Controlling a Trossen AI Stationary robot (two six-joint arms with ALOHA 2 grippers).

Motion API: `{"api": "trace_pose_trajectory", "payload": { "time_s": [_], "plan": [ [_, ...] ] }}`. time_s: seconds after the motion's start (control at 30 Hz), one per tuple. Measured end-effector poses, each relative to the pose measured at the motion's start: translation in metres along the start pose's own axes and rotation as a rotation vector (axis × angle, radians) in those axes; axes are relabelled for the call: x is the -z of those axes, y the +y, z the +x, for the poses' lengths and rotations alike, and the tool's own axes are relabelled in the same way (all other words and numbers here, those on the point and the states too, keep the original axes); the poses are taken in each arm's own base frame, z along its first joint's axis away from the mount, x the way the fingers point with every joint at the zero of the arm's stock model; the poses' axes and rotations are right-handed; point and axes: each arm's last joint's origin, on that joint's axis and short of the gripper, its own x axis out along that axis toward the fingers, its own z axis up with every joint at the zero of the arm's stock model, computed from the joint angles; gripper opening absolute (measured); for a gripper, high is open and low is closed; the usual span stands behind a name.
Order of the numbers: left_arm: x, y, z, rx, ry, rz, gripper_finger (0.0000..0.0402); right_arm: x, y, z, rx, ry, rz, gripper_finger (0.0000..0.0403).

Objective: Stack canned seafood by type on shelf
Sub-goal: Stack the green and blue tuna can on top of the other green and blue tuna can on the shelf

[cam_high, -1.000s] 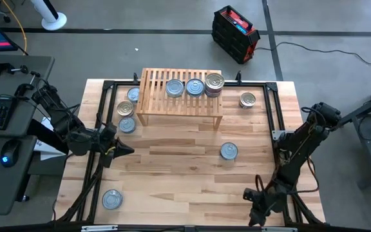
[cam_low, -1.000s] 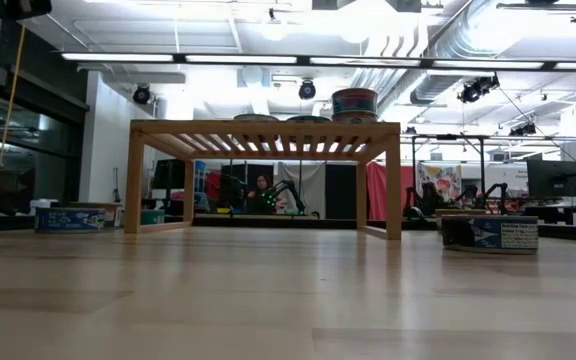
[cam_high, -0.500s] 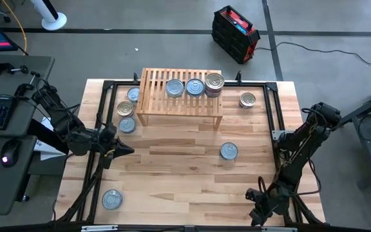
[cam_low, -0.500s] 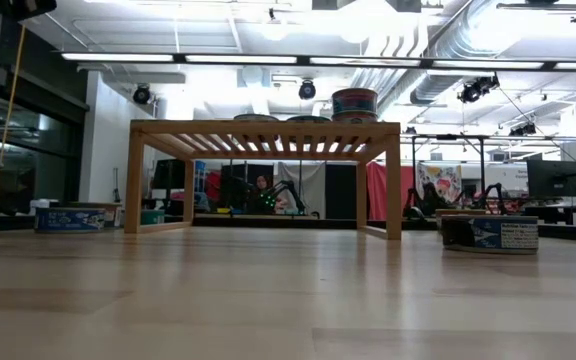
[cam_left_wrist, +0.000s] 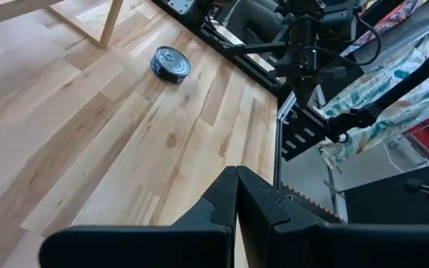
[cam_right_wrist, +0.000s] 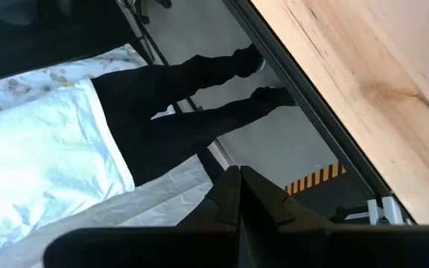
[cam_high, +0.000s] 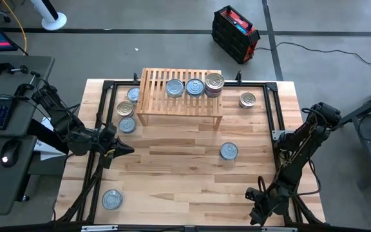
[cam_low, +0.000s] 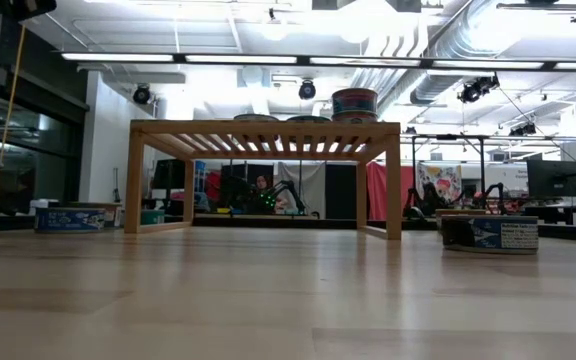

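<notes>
- Left gripper (cam_high: 126, 150) waits at the bench's (cam_high: 172, 187) 9 o'clock edge, fingers (cam_left_wrist: 226, 201) pressed together on nothing.
- Loose cans: one at 7 o'clock (cam_high: 112, 199); three bunched at the shelf's 9 o'clock end, a blue-lidded one (cam_high: 133, 95), a gold-lidded one (cam_high: 125, 109) and another blue-lidded one (cam_high: 127, 125); one near mid-bench at 4 o'clock of the shelf (cam_high: 228, 151); a gold-lidded one at the shelf's 3 o'clock (cam_high: 247, 100).
- Shelf (cam_high: 153, 84) at the bench's 12 o'clock carries two single cans (cam_high: 174, 87) (cam_high: 195, 86) and a taller stack (cam_high: 214, 84) at its 3 o'clock end.
- Cans look rigid, fairly dense and smooth-sided, likely slippery; best pinched across the rim from above.
- Right gripper (cam_high: 255, 214) sits off the bench's 5 o'clock corner, fingers (cam_right_wrist: 229, 195) closed, empty.
</notes>
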Motion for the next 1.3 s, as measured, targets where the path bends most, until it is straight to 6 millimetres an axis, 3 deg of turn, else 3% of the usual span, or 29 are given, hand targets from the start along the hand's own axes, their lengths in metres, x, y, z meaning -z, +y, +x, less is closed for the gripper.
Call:
{"api": "trace_pose_trajectory", "payload": {
  "time_s": [0.93, 1.3],
  "plan": [
    [-0.001, -0.001, 0.0, 0.01, -0.006, -0.09, 0.0, -0.004, -0.007, 0.0, 0.063, -0.081, -0.019, 0.0],
    [-0.013, -0.006, 0.003, 0.06, -0.095, -0.155, 0.0, -0.012, -0.007, -0.001, 0.07, -0.159, -0.032, 0.0]
  ]
}}
